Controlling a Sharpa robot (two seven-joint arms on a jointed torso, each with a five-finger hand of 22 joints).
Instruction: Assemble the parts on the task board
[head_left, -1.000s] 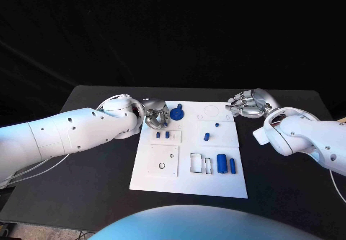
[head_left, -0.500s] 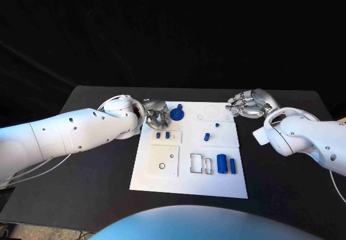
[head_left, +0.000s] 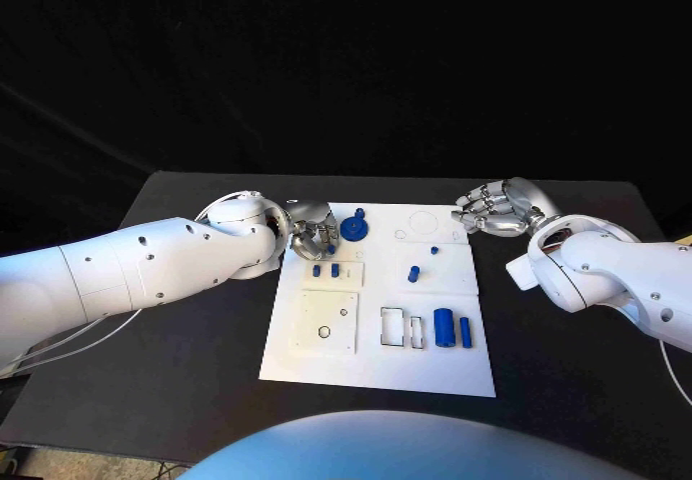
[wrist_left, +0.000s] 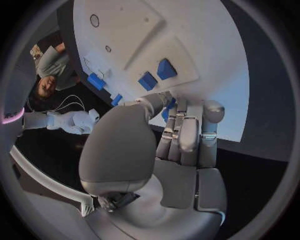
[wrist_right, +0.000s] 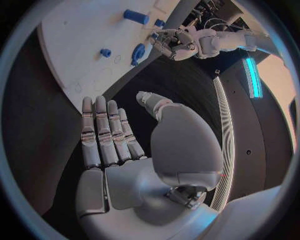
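1. Task board (head_left: 378, 355) is lying flat in the middle of your black bench (head_left: 188, 360), with the blue parts spread over it.
2. Your left robot hand (head_left: 309, 234) is sitting over the board's far left corner, fingers curled inward beside the round blue part (head_left: 355, 227). The wrist camera is showing the fingers (wrist_left: 181, 135) bunched together, with a bit of blue peeking between the fingertips, but you cannot tell whether the hand is actually pinching anything.
3. Your right robot hand (head_left: 495, 209) is hovering just off the board's far right corner, above bare bench. It is holding nothing; in its wrist camera the fingers (wrist_right: 103, 132) are lying straight and side by side, with the thumb standing apart.
4. Two small blue parts (head_left: 326, 269) are sitting side by side just near the left hand, on a raised square of the board.
5. One small blue peg (head_left: 414, 271) is lying near the board's middle, well apart from both hands.
6. Two long blue parts (head_left: 451, 329) are lying next to each other at the board's right side, just beside a rectangular cutout (head_left: 394, 326).
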